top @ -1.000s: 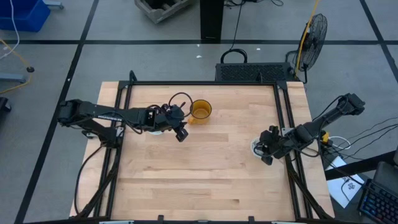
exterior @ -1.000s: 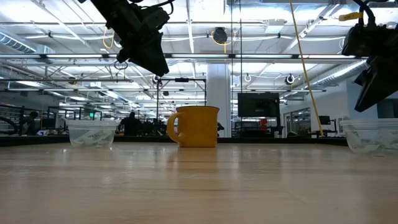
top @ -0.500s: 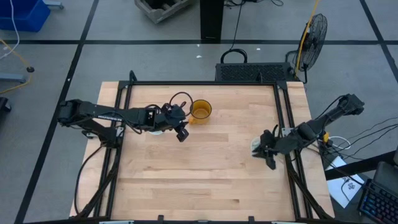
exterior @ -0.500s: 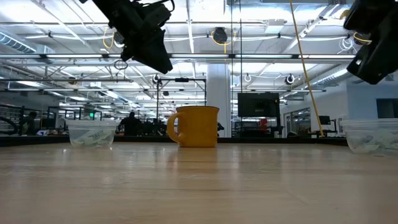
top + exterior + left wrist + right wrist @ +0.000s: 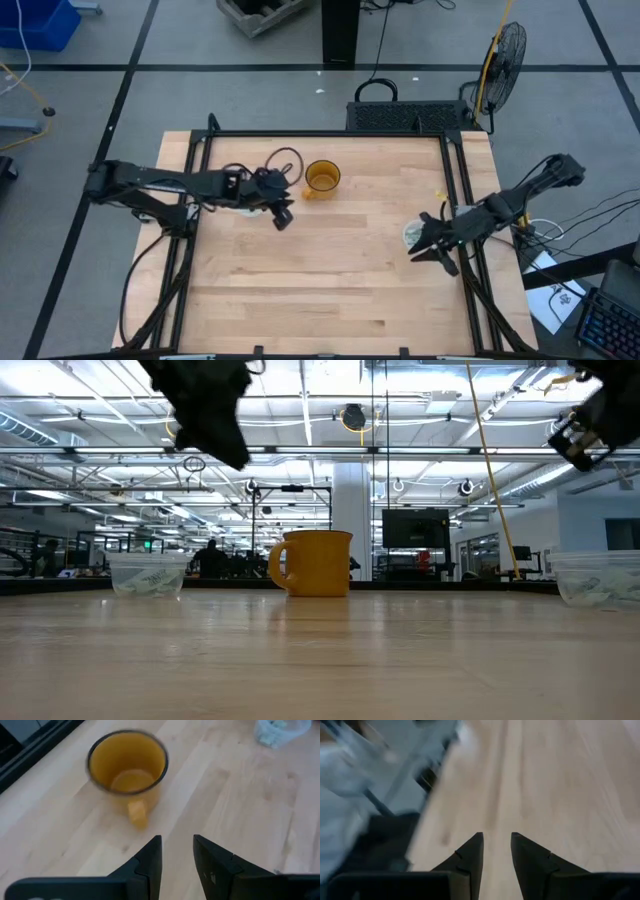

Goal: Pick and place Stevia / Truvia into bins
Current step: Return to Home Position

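High view: since half a second ago the left tool (image 5: 281, 217) has drawn back from the amber mug (image 5: 322, 178). It now hangs near the mug's left, a little toward the front of the surface (image 5: 330, 285). The right tool (image 5: 428, 250) has slid away from the mug, uncovering more of the right cup (image 5: 412, 234). That cup stands well apart from the mug, to its right and nearer the front. The right tool hangs partly over the cup.

Low view: the right tool has climbed, and both tools now sit far above the mug's rim, one to either side. There is one mug and two cups. The left cup (image 5: 148, 575) stands to the mug's left and the right cup to its right, both on the surface. Pale green sachets (image 5: 150, 581) lie inside each cup, well below both tools; their number cannot be told.

Left wrist view: the left tool shows a narrow gap and has hold of nothing. The mug stands just ahead, and the right cup with its sachets lies beyond the mug.

Right wrist view: the right tool also shows a narrow gap, empty, over bare surface.
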